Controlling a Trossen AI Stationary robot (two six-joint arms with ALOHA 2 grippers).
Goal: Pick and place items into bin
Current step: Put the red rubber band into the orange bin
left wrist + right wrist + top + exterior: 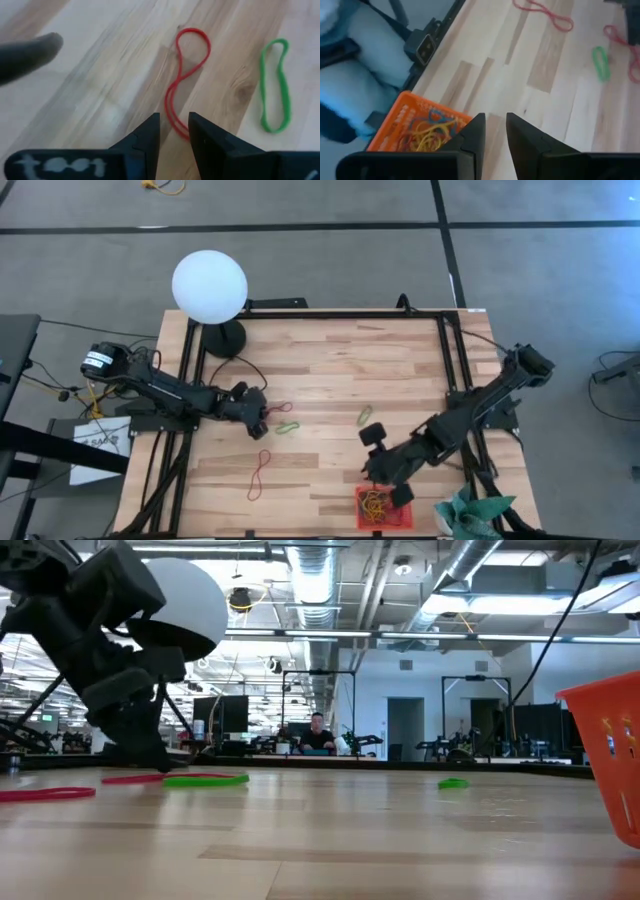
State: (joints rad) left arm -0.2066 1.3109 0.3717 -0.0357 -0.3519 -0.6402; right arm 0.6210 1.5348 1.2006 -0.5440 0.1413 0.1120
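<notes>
L gripper: fingers set narrow, a slim gap btwn them, tips low over the desk right at the near end of a twisted red band. The band's end runs into the gap, but can't tell if it's actually pinched or just lying under the tips. Just beside it lies a green band, flat on the wood, apart from the red one. In the high view the L gripper sits at the desk's left-middle, w/ the green band next to it.

R gripper: fingers also narrow, nothing btwn them, hovering over bare wood just beside the bin. In the high view the R gripper is just above the bin, which sits at the desk's near edge, right of centre. Bin holds a tangle of yellow, orange and dark bands.

Still on the desk: a long red band left of centre, another green band near the middle. Teal cloth sits right of the bin at the desk's corner. White globe lamp at the far-left corner. Low view: a person seated far back in the room.
</notes>
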